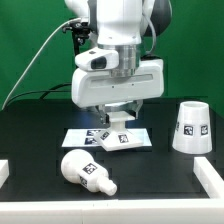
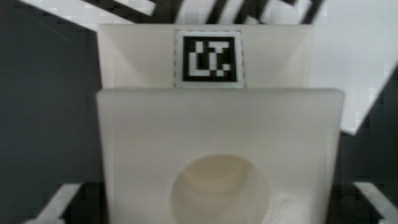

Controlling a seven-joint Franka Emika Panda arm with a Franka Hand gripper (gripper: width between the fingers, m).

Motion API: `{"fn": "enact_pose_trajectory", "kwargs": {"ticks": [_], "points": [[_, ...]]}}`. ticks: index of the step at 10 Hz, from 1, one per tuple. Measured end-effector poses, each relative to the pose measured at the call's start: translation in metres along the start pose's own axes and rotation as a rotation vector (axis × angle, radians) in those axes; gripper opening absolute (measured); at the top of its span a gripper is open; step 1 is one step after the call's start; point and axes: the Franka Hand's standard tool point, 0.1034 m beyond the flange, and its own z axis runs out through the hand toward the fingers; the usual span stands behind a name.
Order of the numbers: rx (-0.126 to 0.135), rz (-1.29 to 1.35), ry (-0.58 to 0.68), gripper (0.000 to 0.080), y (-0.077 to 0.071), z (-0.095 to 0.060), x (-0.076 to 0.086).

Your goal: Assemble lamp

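The white lamp base (image 2: pixel 214 120) fills the wrist view, with a black-and-white tag on its far wall and a round socket (image 2: pixel 222 188) in its flat face. In the exterior view the base (image 1: pixel 121 120) sits directly under my gripper (image 1: pixel 121 110), at the front of the marker board (image 1: pixel 100 138). My gripper (image 2: pixel 214 208) is closed on the base, with one finger against each side of the base. The bulb (image 1: pixel 85 172) lies on its side at the front left. The shade (image 1: pixel 190 127) stands at the exterior view's right.
A white ledge (image 1: pixel 212 180) runs along the table's front right, and another white piece (image 1: pixel 4 172) sits at the left edge. A green backdrop stands behind the black table. A cable hangs at the back left.
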Motion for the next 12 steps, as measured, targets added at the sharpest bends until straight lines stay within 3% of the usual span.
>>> {"fn": "enact_pose_trajectory", "kwargs": {"ticks": [2,4,5,11,12], "points": [[0.015,0.062,0.029,0.0531,-0.004,-0.012,0.042],[0.052,0.133,0.000,0.0531,0.001,-0.030,0.088],[0.058,0.146,-0.017,0.0531,-0.006,-0.036,0.102],[0.059,0.127,-0.014,0.0531,-0.006,-0.031,0.101],[0.064,0.128,-0.020,0.0531,-0.006,-0.027,0.110]]}}
